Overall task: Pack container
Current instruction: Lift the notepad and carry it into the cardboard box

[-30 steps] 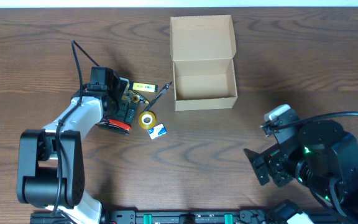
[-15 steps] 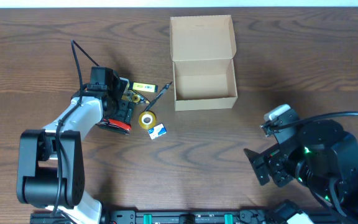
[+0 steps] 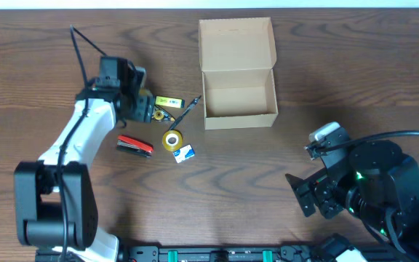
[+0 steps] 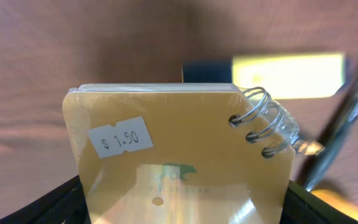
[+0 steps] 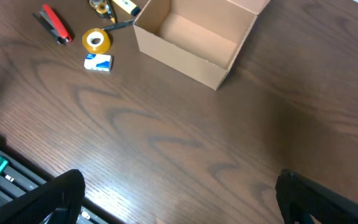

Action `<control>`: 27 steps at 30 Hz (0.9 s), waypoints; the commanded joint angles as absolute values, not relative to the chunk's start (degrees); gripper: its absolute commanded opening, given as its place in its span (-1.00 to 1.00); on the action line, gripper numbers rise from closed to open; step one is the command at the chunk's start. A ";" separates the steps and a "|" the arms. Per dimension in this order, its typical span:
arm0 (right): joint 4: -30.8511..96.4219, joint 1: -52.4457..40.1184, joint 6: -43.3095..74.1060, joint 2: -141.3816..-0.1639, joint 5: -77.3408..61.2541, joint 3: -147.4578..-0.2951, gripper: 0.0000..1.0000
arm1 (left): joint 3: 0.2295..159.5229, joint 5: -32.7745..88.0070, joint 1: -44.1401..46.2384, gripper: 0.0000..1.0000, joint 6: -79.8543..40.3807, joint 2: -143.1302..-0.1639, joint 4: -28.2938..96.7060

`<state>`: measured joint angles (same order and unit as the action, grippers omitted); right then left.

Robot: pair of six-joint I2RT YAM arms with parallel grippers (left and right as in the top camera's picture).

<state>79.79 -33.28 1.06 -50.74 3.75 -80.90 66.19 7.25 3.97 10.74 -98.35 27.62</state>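
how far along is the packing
Done: nothing packed yet; the box stands open and empty. In hand: the left gripper looks closed on a notepad, away from the box. Left: that notepad, plus the stapler, tape, pen and other small bits beside them. The right gripper is open and holds nothing.

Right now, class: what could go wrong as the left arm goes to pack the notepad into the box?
1. The left pincer flanks the notepad only at its lower edge, so the pad could pivot or slip.
2. The pen lies by the box, at its front-left corner, on the likely path; a low carry could knock it.
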 commanded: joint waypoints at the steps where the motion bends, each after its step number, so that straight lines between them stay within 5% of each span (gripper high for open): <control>1: 79.79 -32.38 1.87 -50.63 3.60 -80.84 0.98 | 72.01 7.33 3.92 -0.88 9.50 -94.32 28.27; 8: 79.79 -32.38 1.87 -50.63 3.57 -80.84 0.98 | 80.86 14.26 6.83 -0.88 3.68 -92.51 27.11; 17: 79.79 -32.38 1.87 -50.63 3.57 -80.84 0.99 | 82.06 4.40 20.80 -0.88 -5.63 -94.52 19.38; 27: 79.79 -32.38 1.87 -50.63 3.57 -80.84 0.98 | 88.36 10.13 26.57 -0.89 -10.96 -104.53 20.71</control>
<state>79.79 -33.28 1.04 -50.74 3.75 -80.90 85.43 7.70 26.02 -9.26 -103.02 19.99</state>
